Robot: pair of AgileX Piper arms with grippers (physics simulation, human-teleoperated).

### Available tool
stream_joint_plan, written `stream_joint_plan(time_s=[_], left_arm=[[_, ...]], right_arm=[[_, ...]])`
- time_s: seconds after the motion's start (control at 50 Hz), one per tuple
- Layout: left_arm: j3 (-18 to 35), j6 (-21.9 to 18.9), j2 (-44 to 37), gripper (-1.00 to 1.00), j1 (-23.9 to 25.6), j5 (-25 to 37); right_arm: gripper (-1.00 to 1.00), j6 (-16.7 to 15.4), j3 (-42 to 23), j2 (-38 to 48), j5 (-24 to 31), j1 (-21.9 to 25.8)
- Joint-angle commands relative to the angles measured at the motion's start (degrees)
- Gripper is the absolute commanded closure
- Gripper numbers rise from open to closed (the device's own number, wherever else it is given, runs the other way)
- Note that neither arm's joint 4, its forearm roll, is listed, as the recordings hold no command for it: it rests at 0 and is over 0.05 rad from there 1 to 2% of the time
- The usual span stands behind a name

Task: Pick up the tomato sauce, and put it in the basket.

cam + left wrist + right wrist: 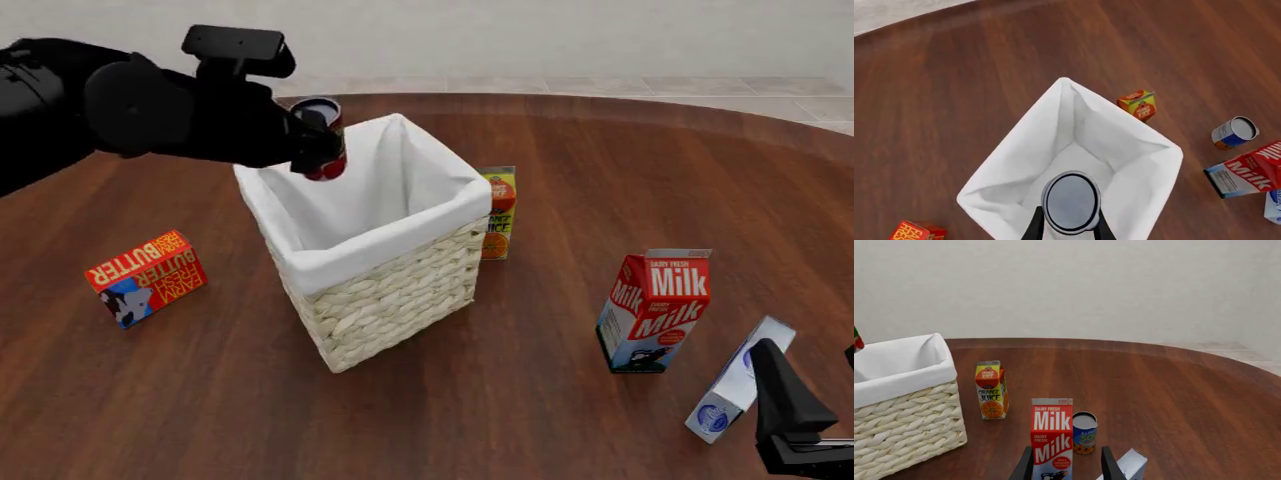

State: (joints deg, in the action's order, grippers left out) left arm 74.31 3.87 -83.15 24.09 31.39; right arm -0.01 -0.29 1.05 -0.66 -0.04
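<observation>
The left gripper (1069, 231), jaws clamped on the small red-labelled tomato sauce tin (320, 138), hovers over the white-lined wicker basket (400, 290); released off-centre, it could clip the rim. The right jaws stand apart.

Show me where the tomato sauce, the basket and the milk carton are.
tomato sauce (322, 140), front view, red side of the can.
basket (394, 290), front view, woven front wall.
milk carton (657, 310), front view, red front face.
</observation>
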Motion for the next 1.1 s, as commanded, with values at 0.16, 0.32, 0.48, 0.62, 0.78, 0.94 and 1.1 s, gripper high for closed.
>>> stream_joint_plan(time_s=[0.16, 0.32, 0.48, 0.62, 0.78, 0.94, 1.1], left_arm=[[0.9, -0.6, -3.8, 1.00, 0.0, -0.8], [1.6, -1.2, -6.0, 1.00, 0.0, -0.7], [1.8, -1.3, -8.0, 1.00, 0.1, -1.0], [1.7, -1.3, -9.7, 1.00, -0.4, -1.2], [1.8, -1.1, -10.5, 1.00, -0.5, -1.5], [2.2, -1.1, -11.7, 1.00, -0.2, -1.1], [2.3, -0.7, -12.8, 1.00, 0.4, -1.5]], right_arm=[[-1.00, 0.0, 0.0, 0.0, 0.0, 0.0], [-1.00, 0.0, 0.0, 0.0, 0.0, 0.0], [-1.00, 0.0, 0.0, 0.0, 0.0, 0.0], [-1.00, 0.0, 0.0, 0.0, 0.0, 0.0], [-1.00, 0.0, 0.0, 0.0, 0.0, 0.0], [-1.00, 0.0, 0.0, 0.0, 0.0, 0.0], [-1.00, 0.0, 0.0, 0.0, 0.0, 0.0]])
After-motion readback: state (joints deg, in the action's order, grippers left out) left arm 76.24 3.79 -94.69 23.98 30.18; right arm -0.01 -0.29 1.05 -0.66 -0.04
